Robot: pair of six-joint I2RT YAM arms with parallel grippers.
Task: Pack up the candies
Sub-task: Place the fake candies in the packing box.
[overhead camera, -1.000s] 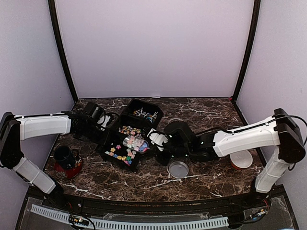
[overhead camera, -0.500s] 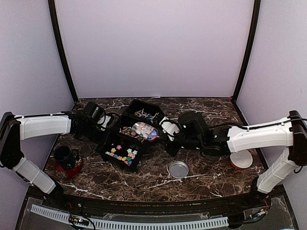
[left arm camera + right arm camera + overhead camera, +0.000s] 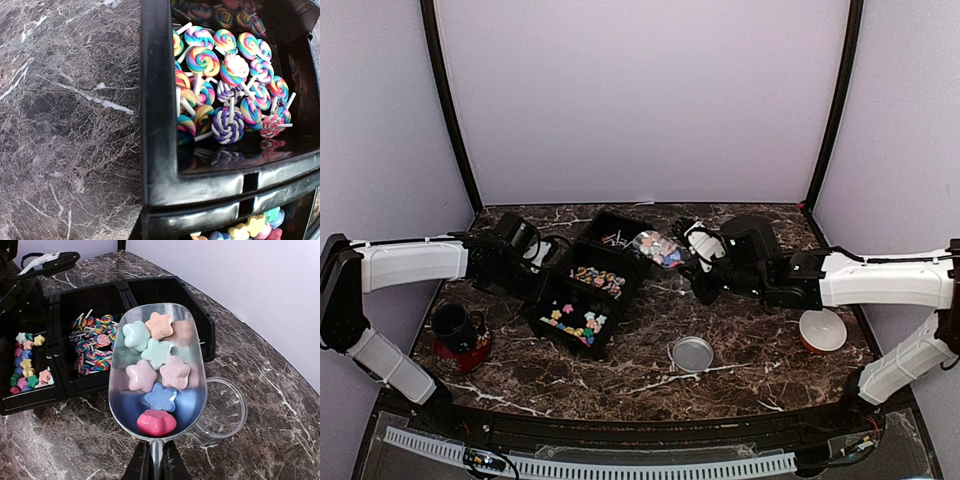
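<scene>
Bright even lighting, soft shadows, glossy reflections, sharp focus

Dark brown marble-look worktop [image 3: 750, 360] with white veins running all over it, a bit glossy so it picks up soft reflections. It's boxed in on three sides by plain pale lilac panels: back wall [image 3: 640, 100], left wall [image 3: 380, 130], right wall [image 3: 905, 130]. Black posts [image 3: 450, 110] run up the two back corners. White slotted strip [image 3: 590, 467] along the near edge. Lighting is soft and even
</scene>
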